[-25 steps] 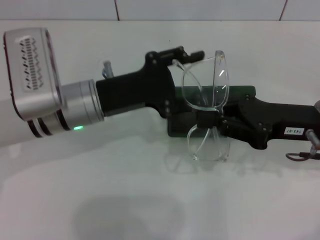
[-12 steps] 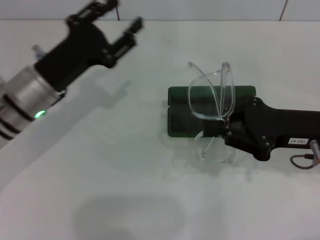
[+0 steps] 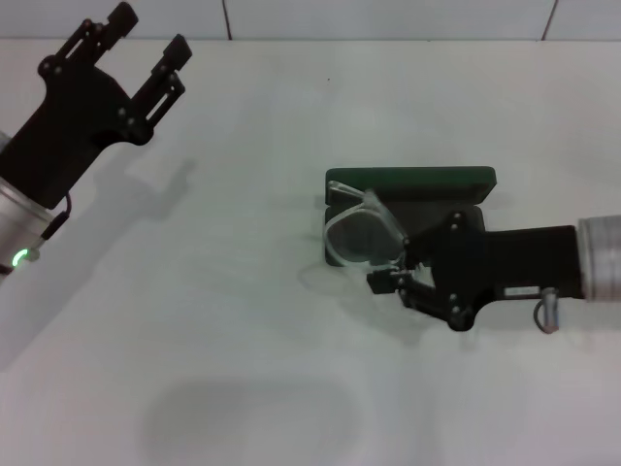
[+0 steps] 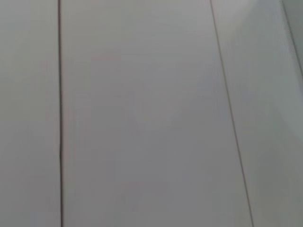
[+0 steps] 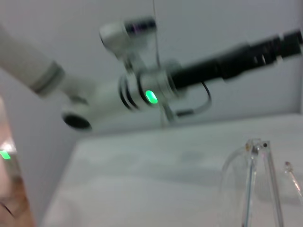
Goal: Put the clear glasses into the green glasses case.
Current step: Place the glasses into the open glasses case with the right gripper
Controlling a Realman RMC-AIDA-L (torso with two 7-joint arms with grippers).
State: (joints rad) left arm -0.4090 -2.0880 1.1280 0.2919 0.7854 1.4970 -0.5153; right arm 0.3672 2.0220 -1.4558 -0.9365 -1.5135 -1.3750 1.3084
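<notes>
On the white table [image 3: 243, 320] the left gripper [image 3: 146, 44] hangs released at the far left, well apart from the open green case [image 3: 412, 180], over whose near half the right gripper [image 3: 393, 277] grasps the tilted glasses [image 3: 354, 233].

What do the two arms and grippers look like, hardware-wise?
Both grippers are matte black with angular bodies and visible screws. The left gripper has two straight black fingers, a silver wrist ring, a green status light and a thin black cable. The right gripper carries a small white label and a silver ribbed cuff.
</notes>
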